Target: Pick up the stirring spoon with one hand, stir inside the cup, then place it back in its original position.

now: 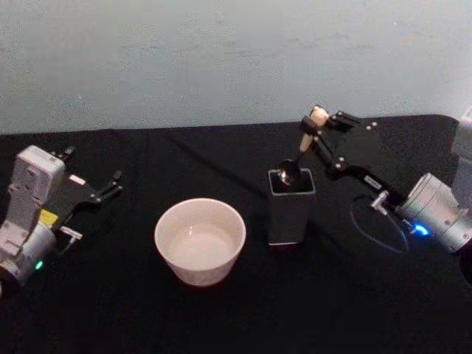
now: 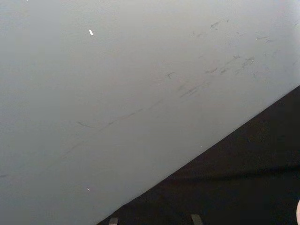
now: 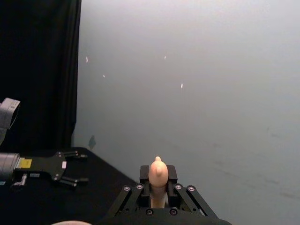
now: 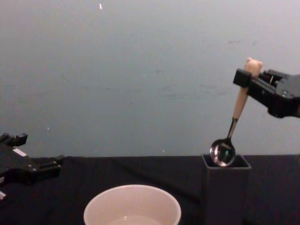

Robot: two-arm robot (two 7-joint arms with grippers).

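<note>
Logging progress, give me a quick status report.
Right claw shut on stirring spoon, bowl at holder mouth. Left claw open, parked. Cup beside holder.

1. A black surface (image 1: 221,324) spans the foreground, matte and faintly creased.
2. A pale grey wall (image 1: 221,59) rises straight behind its far edge.
3. Thin dark scuffs (image 2: 197,86) streak the wall, with small white specks (image 2: 91,32) scattered about.
4. A black drape or panel (image 3: 37,70) stands upright against the wall in the right wrist view.
</note>
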